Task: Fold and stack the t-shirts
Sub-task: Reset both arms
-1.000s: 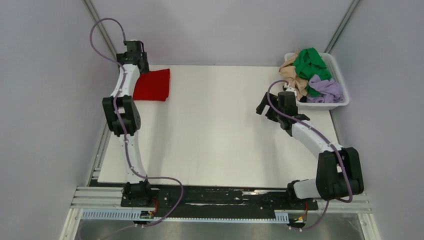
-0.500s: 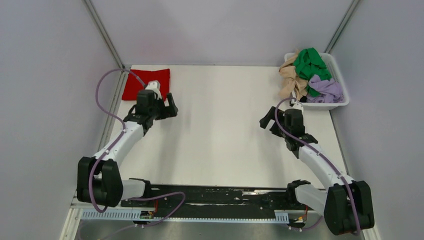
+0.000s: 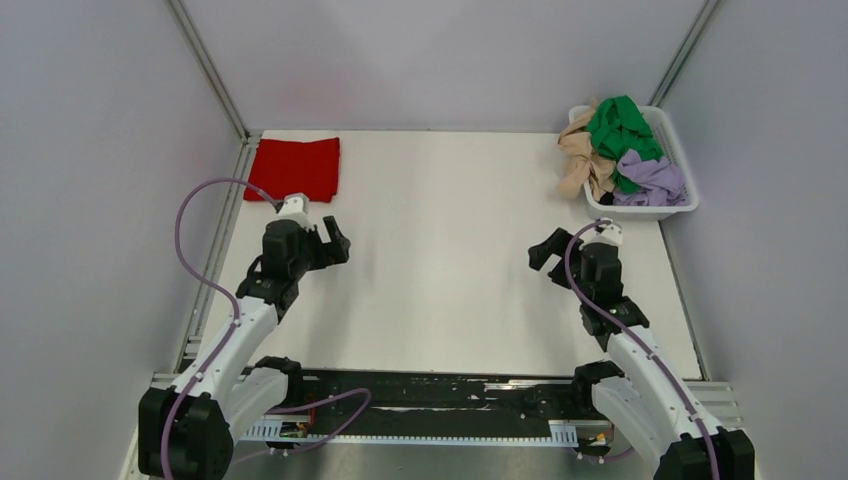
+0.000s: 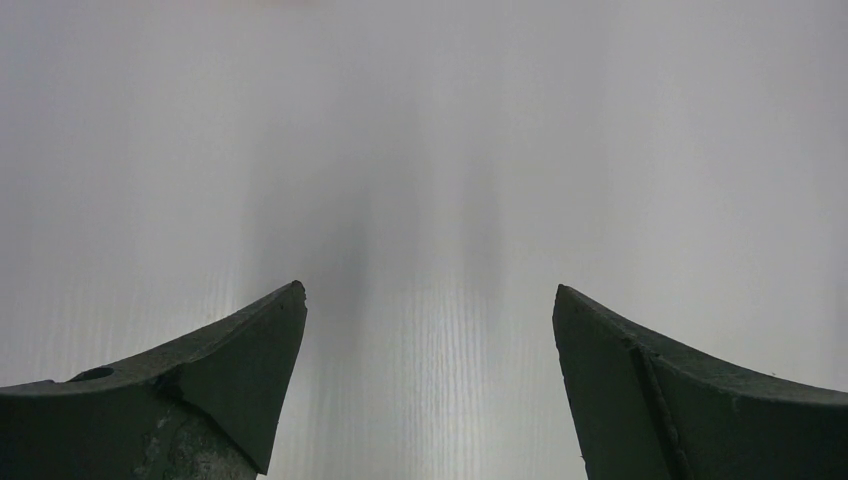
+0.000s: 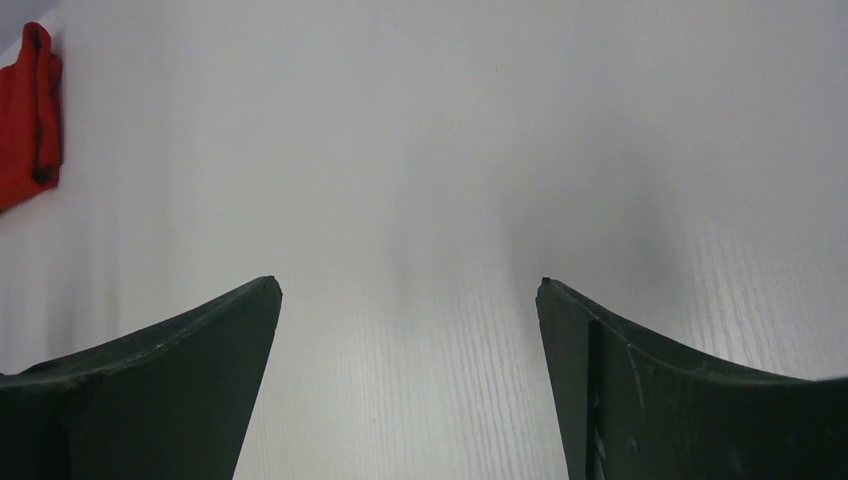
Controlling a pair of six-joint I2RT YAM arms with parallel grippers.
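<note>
Looks 1/4 done: red shirt [image 3: 297, 168] folded on counter [image 3: 450, 260], far left of basket [image 3: 688, 207]. To do: green shirt [image 3: 620, 128], tan shirt [image 3: 577, 152], lavender shirt [image 3: 655, 182], heaped in basket. L gripper [image 4: 429, 288], R gripper [image 5: 407, 281]: apart, empty.

The black two-finger left gripper [image 3: 337, 240] hangs low toward the left edge, jaws spread wide and empty. The matching right gripper [image 3: 546, 260], toward the right edge, is equally wide and empty.
</note>
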